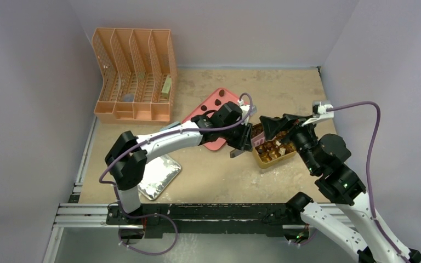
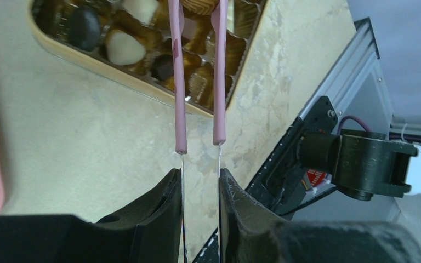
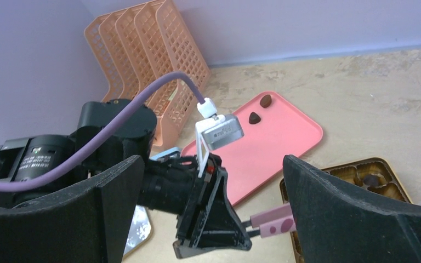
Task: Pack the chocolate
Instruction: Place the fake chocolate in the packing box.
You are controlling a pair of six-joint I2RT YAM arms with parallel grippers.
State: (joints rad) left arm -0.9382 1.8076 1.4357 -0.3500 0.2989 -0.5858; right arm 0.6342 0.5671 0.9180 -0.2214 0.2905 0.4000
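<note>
Gold box (image 1: 271, 163) partly filled; a few chocolate pieces (image 3: 266, 100) wait on pink tray (image 3: 285, 137). Left pincer (image 2: 200, 178) clamps pink tongs (image 2: 180, 98) above box; right pincer (image 3: 212, 160) gapes wide.

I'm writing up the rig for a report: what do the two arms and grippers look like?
The left arm and right arm have white links between chunky black joints. The left gripper and right gripper each have two matte black, wedge-shaped fingers. A purple cable runs along each arm; the left one plugs into a small silver wrist camera.
</note>
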